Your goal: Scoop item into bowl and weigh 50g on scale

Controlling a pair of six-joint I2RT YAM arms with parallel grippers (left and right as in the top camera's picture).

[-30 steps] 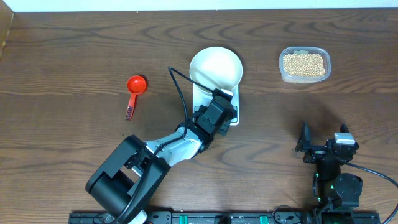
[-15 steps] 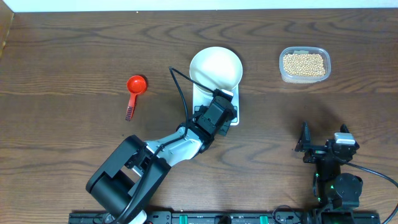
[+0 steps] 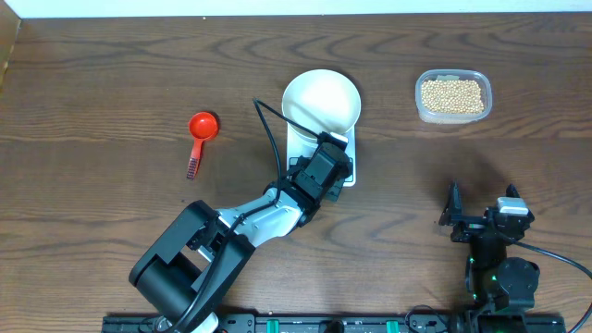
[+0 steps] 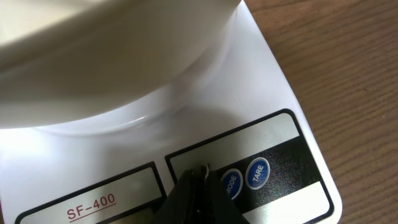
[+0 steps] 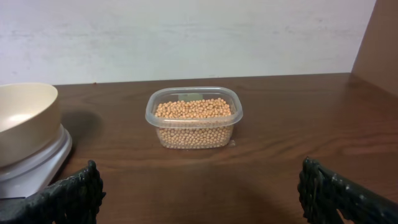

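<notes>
At overhead center, the left gripper (image 3: pixel 330 151), pinched together, meets the front panel of the scale (image 4: pixel 261 93) carrying the empty bowl (image 3: pixel 321 100); press 1 button (image 4: pixel 230 183) squarely. The beans (image 3: pixel 451 94) sit upper right; the right gripper (image 5: pixel 199 186) gapes.

Counter (image 3: pixel 111 83): dark brown, wavy wood grain.
Bowl (image 3: pixel 321 100): plain creamy white, no pattern.
Scale (image 4: pixel 267 74): glossy white; black and silver-grey front panel with black outline; red "SF-400" lettering on pale label.
Buttons (image 4: pixel 257 172): blue, white lettering.
Beans (image 3: pixel 452 94): tan-yellow, speckled mass.
Tub (image 5: pixel 151 115): clear, colourless.
Scoop (image 3: pixel 203 126): bright red, bowl and handle alike.
Left tool (image 4: pixel 202 173): black.
Right tool (image 5: pixel 200 190): black, rough-textured fingers (image 5: pixel 71 193).
Left arm (image 3: pixel 268 211): white and black sections.
Wall (image 5: pixel 186 37): off-white, faintly mottled.
</notes>
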